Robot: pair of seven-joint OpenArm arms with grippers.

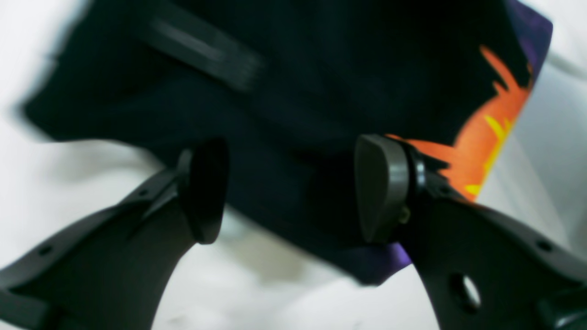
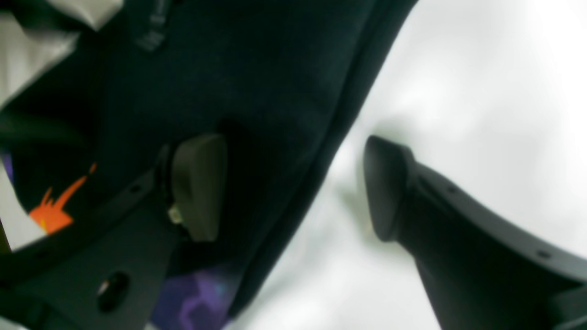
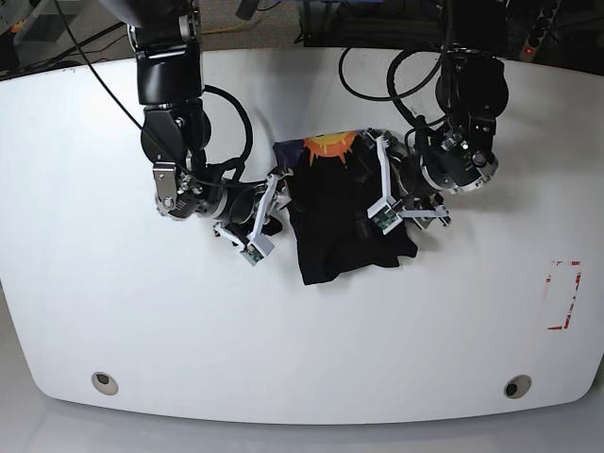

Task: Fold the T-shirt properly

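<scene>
Bunched near the middle of the white table [image 3: 113, 311], the soft, limp black T-shirt [image 3: 340, 222] lies between the left gripper [image 1: 291, 190] and right gripper [image 2: 293, 188], both spread and unladen, and is likely best pinched at its hems.

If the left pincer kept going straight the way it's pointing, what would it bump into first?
Most likely the T-shirt. The left pincer is open, and black cloth fills the gap straight ahead of it. The picture is blurry, so how far off the cloth lies is unclear.
</scene>
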